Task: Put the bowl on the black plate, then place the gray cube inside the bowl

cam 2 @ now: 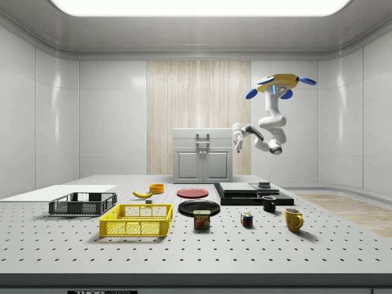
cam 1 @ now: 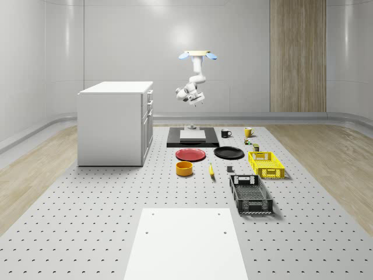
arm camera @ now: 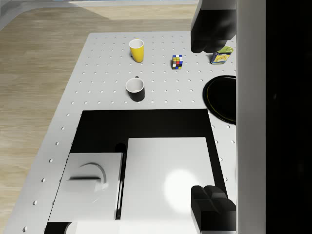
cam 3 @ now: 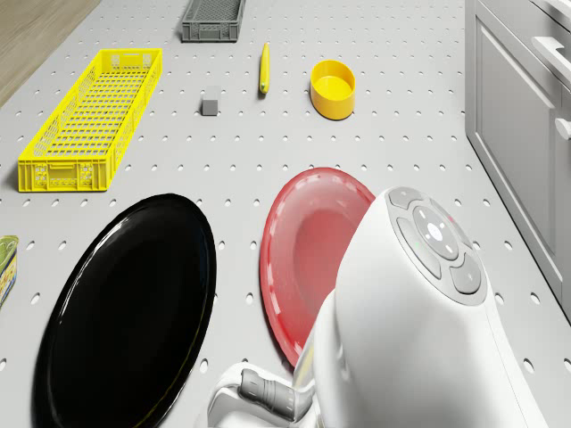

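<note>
The yellow bowl (cam 1: 184, 168) (cam 2: 157, 188) (cam 3: 333, 88) stands upright on the table, in front of the red plate (cam 1: 190, 154) (cam 3: 308, 250). The black plate (cam 1: 228, 153) (cam 2: 199, 207) (cam 3: 125, 312) (arm camera: 222, 97) lies bare beside the red one. A small gray cube (cam 1: 229, 170) (cam 3: 211, 106) sits between the banana (cam 1: 211, 170) (cam 3: 264, 68) and the yellow crate (cam 1: 266, 164) (cam 3: 94, 118). The drone (cam 1: 198, 54) (cam 2: 280, 84) hovers high over the black platform (cam 1: 192, 136). My gripper (cam 1: 196, 100) (cam 2: 236, 138) (arm camera: 208, 119) hangs open and empty, far above everything.
A white cabinet (cam 1: 115, 122) (cam 2: 203, 155) stands at the whole-scene view's left. A black crate (cam 1: 250, 193) and a white board (cam 1: 185, 242) lie nearer the front. A black mug (arm camera: 135, 89), yellow mug (arm camera: 137, 50), puzzle cube (arm camera: 178, 61) and can (arm camera: 222, 56) sit near the black plate.
</note>
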